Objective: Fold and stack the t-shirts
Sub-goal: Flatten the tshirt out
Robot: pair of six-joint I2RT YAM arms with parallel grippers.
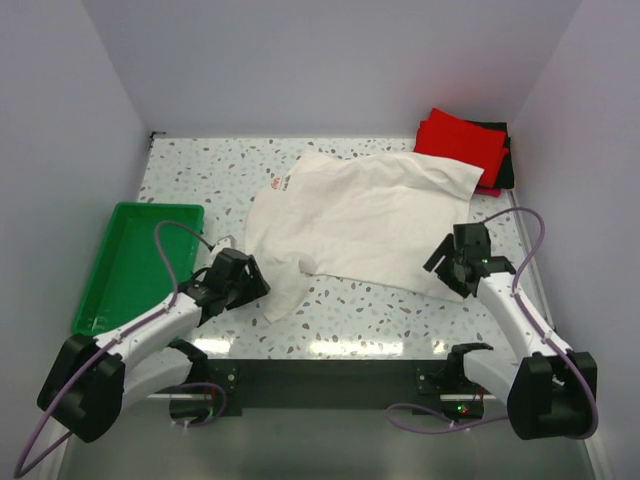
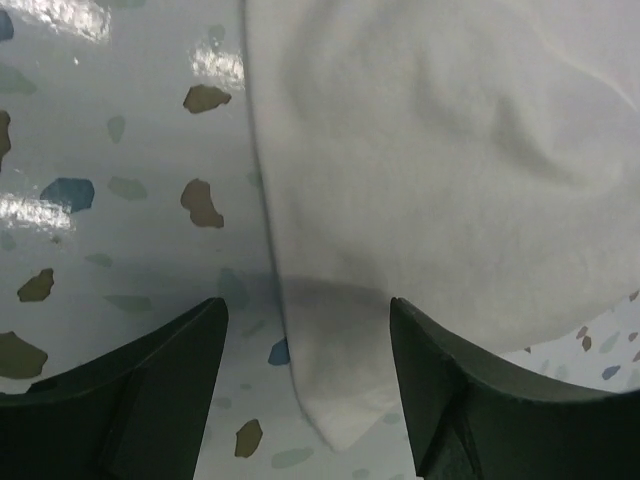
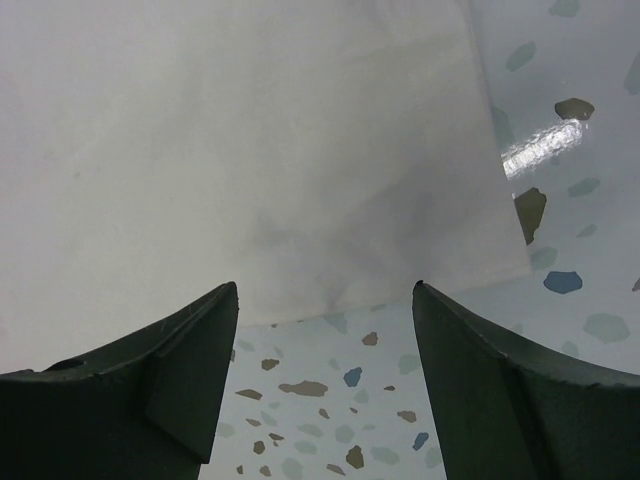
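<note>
Both stand wide open and empty: left tool [image 2: 308,320] over the 7 o'clock corner of the cream shirt [image 1: 370,215], right tool [image 3: 325,300] at its 4 o'clock edge. Uneven pinches could skew the fold.

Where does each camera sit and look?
Top external: above, behind the arms, looking down on table, white t-shirt, green tray; both arms show.
Left wrist: on left arm, facing down; open left gripper frames the shirt's edge.
Right wrist: on right arm, facing down; open right gripper frames the shirt's hem.
Shared: all see the white t-shirt on the table.
</note>
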